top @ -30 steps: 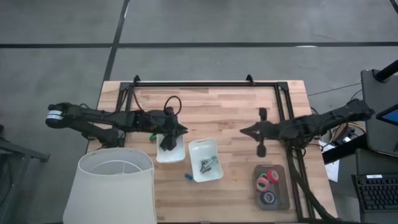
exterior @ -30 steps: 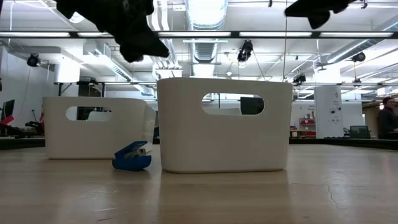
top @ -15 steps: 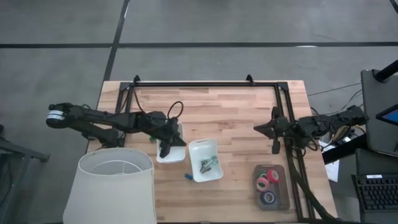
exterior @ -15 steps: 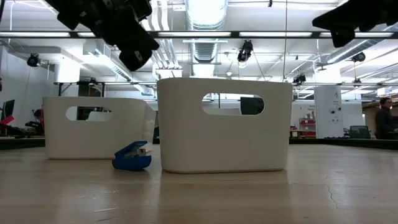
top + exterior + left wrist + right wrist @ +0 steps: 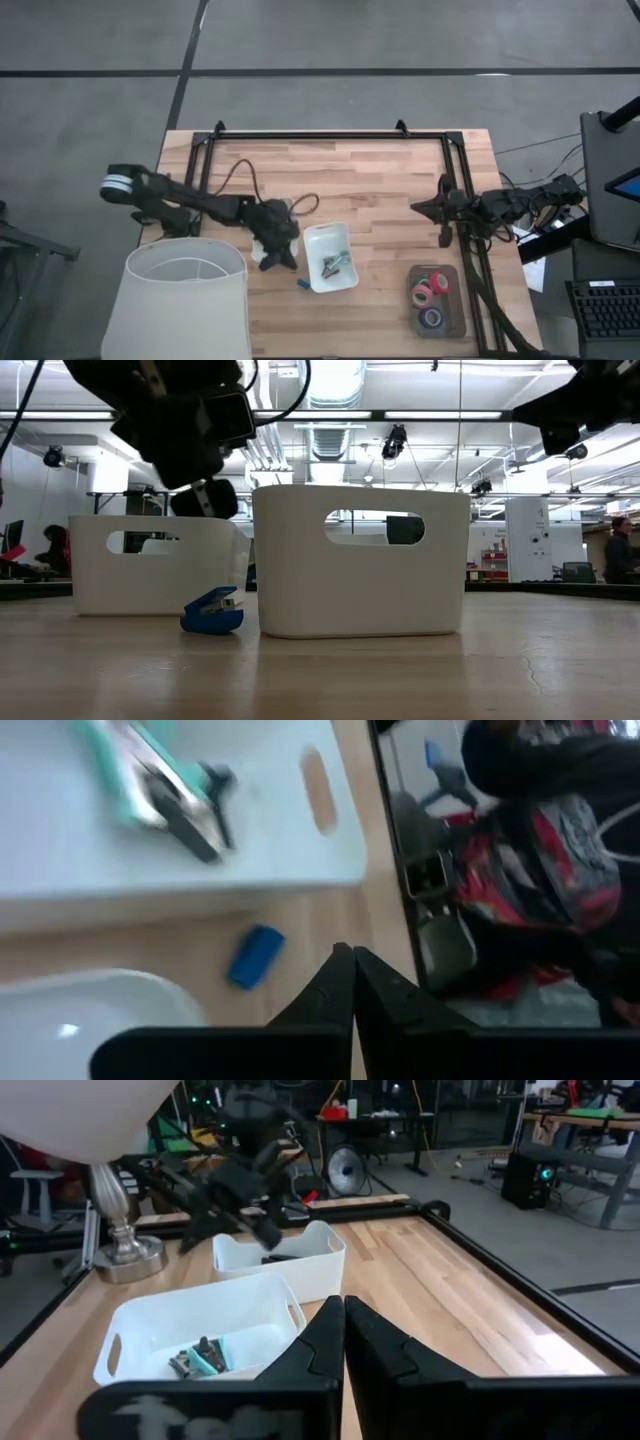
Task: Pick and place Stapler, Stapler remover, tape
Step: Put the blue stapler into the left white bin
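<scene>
Left gripper (image 5: 347, 960): fingers pressed together, nothing between them, hanging over the left white tray (image 5: 300, 1255). Right gripper (image 5: 414, 207): also pressed together and empty, parked near the rail at 2 o'clock from the middle white tray (image 5: 342, 229).

Stapler (image 5: 283, 1259): a dark long shape lying inside the left tray, as best I could tell. Tape rolls (image 5: 432, 293): sitting in the dark tray (image 5: 455, 325), at 4 o'clock from the middle tray. A blue staple remover (image 5: 301, 284) lay loose on the tabletop (image 5: 360, 180), close to the middle tray's corner at 7 o'clock. Teal and black pieces were in the middle tray.

Judgement: the blue remover looked like the next pick, and the left arm was the nearer.
- Rise clear of the left tray wall before moving.
- Spread the fingers before descending.
- Align them across the remover's narrow sides.
- Keep off the middle tray; a nudge would shift it.
</scene>
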